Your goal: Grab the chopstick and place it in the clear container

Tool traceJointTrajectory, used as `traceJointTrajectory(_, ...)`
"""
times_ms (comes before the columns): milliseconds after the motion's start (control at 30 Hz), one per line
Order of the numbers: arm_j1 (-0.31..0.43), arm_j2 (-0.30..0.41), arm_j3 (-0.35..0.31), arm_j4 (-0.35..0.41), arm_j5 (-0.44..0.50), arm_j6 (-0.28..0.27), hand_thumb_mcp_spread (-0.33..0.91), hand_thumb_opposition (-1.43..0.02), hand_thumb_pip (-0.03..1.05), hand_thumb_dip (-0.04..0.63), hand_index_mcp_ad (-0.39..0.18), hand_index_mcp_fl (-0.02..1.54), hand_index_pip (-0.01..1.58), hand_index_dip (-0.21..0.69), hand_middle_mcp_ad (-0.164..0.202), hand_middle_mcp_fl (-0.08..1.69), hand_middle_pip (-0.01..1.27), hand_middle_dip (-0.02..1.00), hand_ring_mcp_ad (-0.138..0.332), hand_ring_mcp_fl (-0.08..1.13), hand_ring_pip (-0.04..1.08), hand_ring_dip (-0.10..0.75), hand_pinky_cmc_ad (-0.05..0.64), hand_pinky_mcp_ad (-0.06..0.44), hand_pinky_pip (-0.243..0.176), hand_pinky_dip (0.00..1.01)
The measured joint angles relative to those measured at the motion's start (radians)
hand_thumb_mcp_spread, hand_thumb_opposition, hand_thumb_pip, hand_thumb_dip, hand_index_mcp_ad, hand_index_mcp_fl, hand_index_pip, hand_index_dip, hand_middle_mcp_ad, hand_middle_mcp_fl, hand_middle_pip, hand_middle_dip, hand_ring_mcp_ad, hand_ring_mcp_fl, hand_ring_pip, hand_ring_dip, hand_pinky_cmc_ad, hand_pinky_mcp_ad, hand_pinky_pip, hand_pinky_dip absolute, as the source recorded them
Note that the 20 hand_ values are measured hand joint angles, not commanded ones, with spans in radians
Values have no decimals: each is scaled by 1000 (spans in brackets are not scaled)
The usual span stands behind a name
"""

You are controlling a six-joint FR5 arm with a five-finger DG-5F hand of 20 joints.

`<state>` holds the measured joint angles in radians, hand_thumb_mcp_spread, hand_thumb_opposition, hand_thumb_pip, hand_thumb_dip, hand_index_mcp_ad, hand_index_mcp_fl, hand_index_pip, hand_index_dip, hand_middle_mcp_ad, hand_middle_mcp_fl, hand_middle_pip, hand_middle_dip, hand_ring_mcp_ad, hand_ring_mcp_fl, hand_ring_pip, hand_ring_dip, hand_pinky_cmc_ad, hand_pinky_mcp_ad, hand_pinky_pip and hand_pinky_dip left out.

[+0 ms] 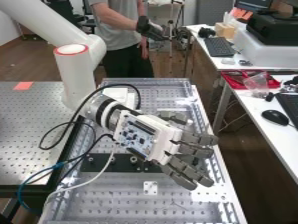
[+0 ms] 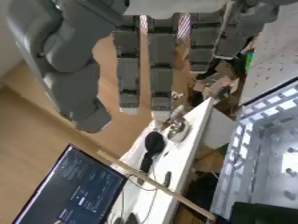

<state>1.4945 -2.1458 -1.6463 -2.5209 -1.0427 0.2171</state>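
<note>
Perforated bench (image 1: 113,200) stretching beneath the hand (image 1: 166,142), chopstick (image 2: 157,186) waiting past the fingertips.
Fingers (image 2: 161,75) are hanging straight, the thumb (image 2: 74,92) is standing wide of them, and nothing is sitting between. In the wrist view the chopstick is slanting across the line of the fingers, beyond their tips and apart from them, so the coming move is probably asking for a reach forward before any closing. One end is running towards a dark block (image 2: 258,214) by the bench's edge; whether it is resting there or standing in something is hard to tell. In the high view the hand is hiding the bench beneath it.
</note>
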Motion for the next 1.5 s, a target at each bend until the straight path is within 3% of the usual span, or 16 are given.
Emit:
traceJointTrajectory(100, 4, -9, 9, -9, 3, 16, 382, -785, 735, 330, -56, 333, 750, 31, 75, 543, 267, 476, 187, 150, 86, 188, 145, 202, -155, 302)
traceJointTrajectory(600, 21, -39, 50, -57, 4, 40, 393, -787, 738, 339, -63, 236, 866, 16, 75, 559, 457, 506, 159, 209, 77, 253, 145, 201, -140, 271)
traceJointTrajectory(733, 26, -48, 63, -65, 4, 45, 407, -787, 738, 339, -73, 237, 960, 16, 75, 559, 506, 527, 148, 213, 82, 284, 145, 202, -138, 239)
traceJointTrajectory(1033, 33, -63, 82, -74, 5, 51, 457, -787, 709, 339, -73, 239, 1201, 16, 77, 536, 541, 557, 147, 246, 84, 302, 148, 202, -127, 194)
traceJointTrajectory(1433, 40, -85, 108, -82, 10, 49, 473, -803, 677, 339, -87, 255, 1251, 16, 77, 543, 565, 569, 136, 246, 86, 328, 147, 197, -124, 178)
traceJointTrajectory(1500, 40, -87, 110, -83, 10, 45, 473, -803, 677, 339, -87, 255, 1262, 16, 77, 548, 571, 571, 138, 265, 79, 330, 147, 201, -106, 180)
